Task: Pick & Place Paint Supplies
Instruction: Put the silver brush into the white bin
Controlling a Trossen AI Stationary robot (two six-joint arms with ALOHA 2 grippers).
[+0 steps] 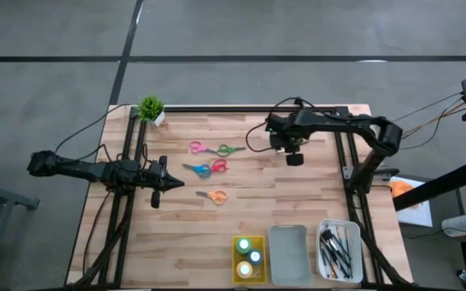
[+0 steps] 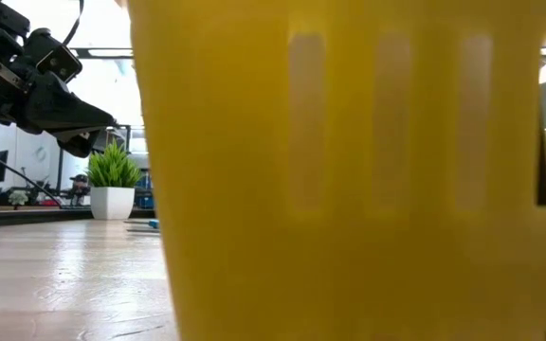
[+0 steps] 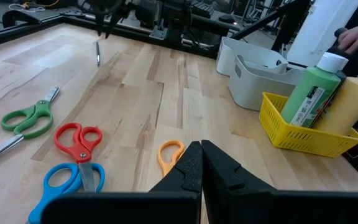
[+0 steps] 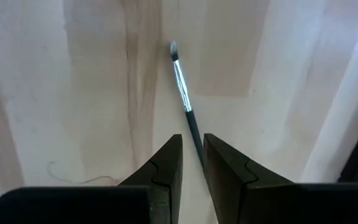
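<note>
From above, my right gripper [image 1: 295, 158] hangs over the table [image 1: 298, 202] at about one o'clock from its centre, while my left gripper [image 1: 172, 183] sits out at nine o'clock, pointing inward. Between them lie the scissors: a pink-and-green pair [image 1: 217, 149] toward twelve, a blue-and-red pair [image 1: 207, 167] near the middle, and the orange scissors [image 1: 214, 196] just below. Down at six o'clock the yellow tray [image 1: 238, 260] holds the paint bottles [image 1: 250, 256], the grey tray [image 1: 289, 253] sits beside it, and the white tray [image 1: 340, 251] carries the brushes [image 1: 335, 246]. The potted plant [image 1: 151, 109] stands at eleven o'clock. At table height the yellow tray's wall [image 2: 349, 170] fills nearly everything; a dark gripper [image 2: 81, 124] hangs near the plant [image 2: 113, 185], and I cannot say from here which arm it is. Through my left wrist, my fingers [image 3: 185, 171] are pressed together on nothing, the orange scissors [image 3: 168, 155] just ahead of them, red scissors [image 3: 78, 141], blue scissors [image 3: 66, 182] and green scissors [image 3: 28, 119] alongside. Through my right wrist, my fingers [image 4: 168, 163] stand slightly apart, and a thin brush [image 4: 183, 87] lies on the wood, its handle running into the gap between my tips.
</note>
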